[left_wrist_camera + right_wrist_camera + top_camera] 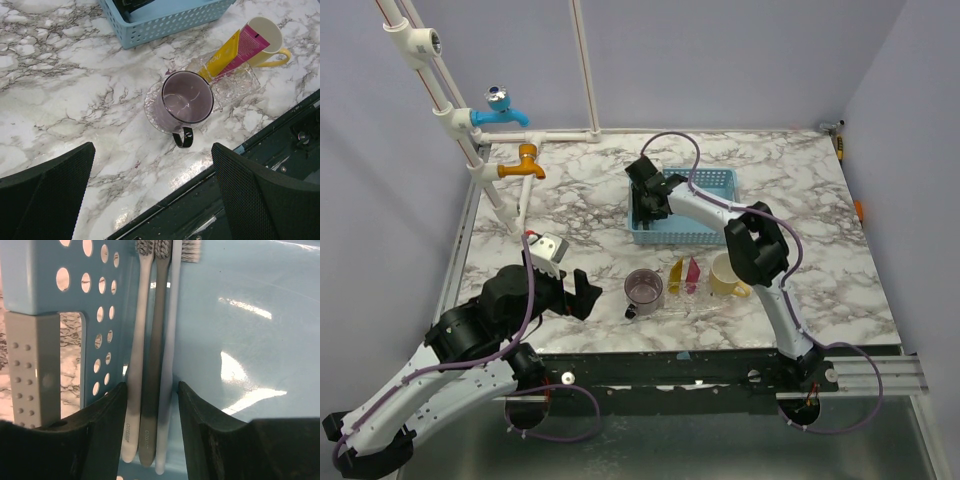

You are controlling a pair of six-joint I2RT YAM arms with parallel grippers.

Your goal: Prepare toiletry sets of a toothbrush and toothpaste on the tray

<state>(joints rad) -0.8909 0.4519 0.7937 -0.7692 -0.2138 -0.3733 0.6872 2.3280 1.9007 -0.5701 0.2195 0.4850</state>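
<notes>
Inside the blue basket my right gripper points down at three toothbrushes lying side by side against the perforated wall: white, grey and pale blue. The right gripper straddles their handle ends, its jaws open; one touches the white handle, the other stands a sliver off the pale blue one. A yellow toothpaste and a pink toothpaste stand upright on the clear glass tray. My left gripper hovers wide open and empty over the table's near edge.
A mauve cup stands on a clear saucer left of the tray, and a cream mug stands to its right. White pipes with a blue tap and an orange tap rise at the back left. The dark frame rail runs along the near edge.
</notes>
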